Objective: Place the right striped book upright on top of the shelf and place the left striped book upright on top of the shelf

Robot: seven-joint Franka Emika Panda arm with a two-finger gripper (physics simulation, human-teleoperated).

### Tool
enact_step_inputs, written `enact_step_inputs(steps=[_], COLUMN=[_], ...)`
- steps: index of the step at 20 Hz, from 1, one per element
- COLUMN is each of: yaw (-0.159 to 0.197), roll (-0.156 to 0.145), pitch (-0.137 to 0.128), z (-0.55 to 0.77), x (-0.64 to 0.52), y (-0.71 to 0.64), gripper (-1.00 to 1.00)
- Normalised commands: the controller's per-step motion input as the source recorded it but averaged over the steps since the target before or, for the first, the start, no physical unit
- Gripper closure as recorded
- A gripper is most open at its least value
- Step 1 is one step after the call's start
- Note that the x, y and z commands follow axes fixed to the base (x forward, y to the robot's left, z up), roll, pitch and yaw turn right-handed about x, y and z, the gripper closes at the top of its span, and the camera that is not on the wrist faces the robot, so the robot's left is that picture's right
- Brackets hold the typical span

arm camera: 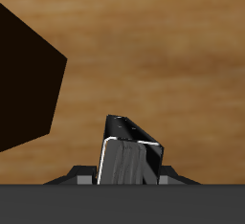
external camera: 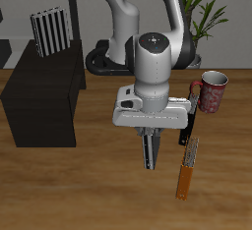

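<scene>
One striped book (external camera: 49, 29) upright on shelf (external camera: 44, 94). Fingers (external camera: 150, 165) clamp 2nd striped book (arm camera: 130, 151) above bench (external camera: 89, 190). Next: carry to shelf top, set upright.

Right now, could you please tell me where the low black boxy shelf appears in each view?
Exterior view: the low black boxy shelf stands on the wooden table beside the arm, with an upright striped book on top.
Wrist view: the shelf is the large dark block across bare wood from the thin striped book clamped between the jaws.
Shared landmark: that clamped book.
</scene>
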Motion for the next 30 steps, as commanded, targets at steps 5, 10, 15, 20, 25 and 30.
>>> enact_step_inputs(steps=[5, 10, 15, 20, 25, 30], yaw=[-0.039, -0.042, -0.093, -0.113, -0.048, -0.060], roll=[-0.023, -0.040, -0.064, -0.065, -0.068, 0.050], pitch=[-0.037, -0.039, -0.030, -0.002, -0.007, 0.036], z=[0.77, 0.74, 0.84, 0.48, 0.44, 0.26], x=[-0.26, -0.20, -0.25, -0.18, -0.16, -0.04], y=[-0.22, -0.35, -0.75, -0.71, -0.62, -0.35], gripper=[1.00, 1.00, 1.00, 1.00, 1.00, 1.00])
